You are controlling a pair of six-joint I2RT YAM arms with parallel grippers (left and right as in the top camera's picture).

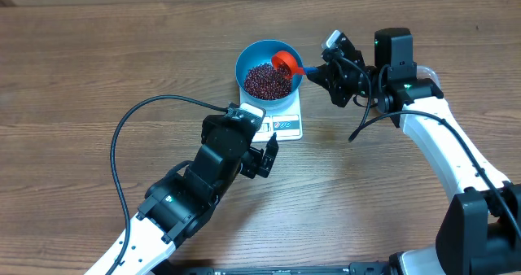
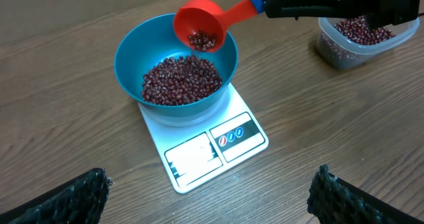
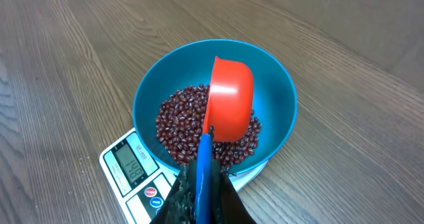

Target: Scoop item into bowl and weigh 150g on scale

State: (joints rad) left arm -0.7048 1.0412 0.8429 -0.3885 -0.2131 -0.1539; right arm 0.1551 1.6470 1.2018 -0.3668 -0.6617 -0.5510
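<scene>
The blue bowl [image 1: 244, 59] [image 2: 126, 58] [image 3: 281, 98] stands on the white scale [image 1: 286, 122] [image 2: 212, 148] [image 3: 129, 168], holding a pile of red-brown beans [image 1: 267, 80] [image 2: 180, 80] [image 3: 179, 118]. My right gripper [image 1: 326, 70] [image 3: 204, 184] is shut on the blue handle of a red scoop [image 1: 285, 61] [image 2: 199, 25] [image 3: 230, 101]. The scoop is tilted over the bowl's right side with a few beans still in its cup. The scale's display [image 3: 129, 163] reads 148. My left gripper [image 1: 264, 154] [image 2: 212, 197] stands open and empty just in front of the scale.
A clear plastic tub [image 2: 361, 38] with more beans sits to the right of the bowl, partly hidden behind my right arm. A black cable [image 1: 122, 137] loops over the wooden table left of my left arm.
</scene>
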